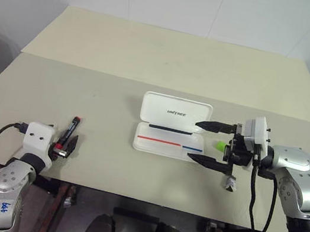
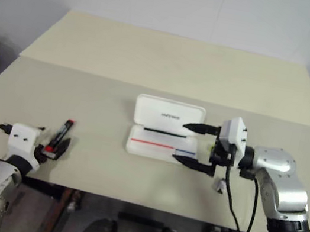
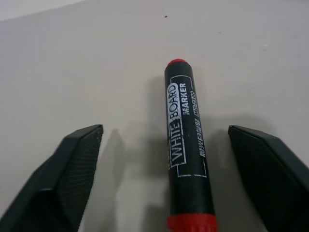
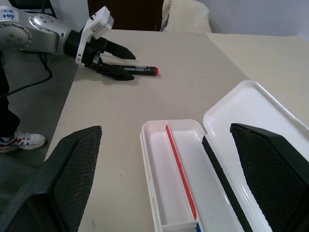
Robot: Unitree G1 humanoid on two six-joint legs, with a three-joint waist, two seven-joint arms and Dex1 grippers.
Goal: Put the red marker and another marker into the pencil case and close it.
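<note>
Left gripper point(image 1: 68, 144) straddles the red marker point(image 1: 71, 130) at the lower left; open case waits mid-table.

Nearest you, at the lower left of the head view, the left gripper's ridged black fingers point(image 3: 72, 164) stand apart on either side of the red marker, not yet pinching its smooth round barrel; if you close off-centre, it may well roll or squirt free. At centre right, the right gripper point(image 1: 210, 144) is spread wide and empty beside the pencil case point(image 1: 172, 126), a glossy white hard shell with rounded corners, lid laid back. The stubby lime-green marker point(image 1: 221, 145) lies just behind those fingers, so you could nudge it.
</note>
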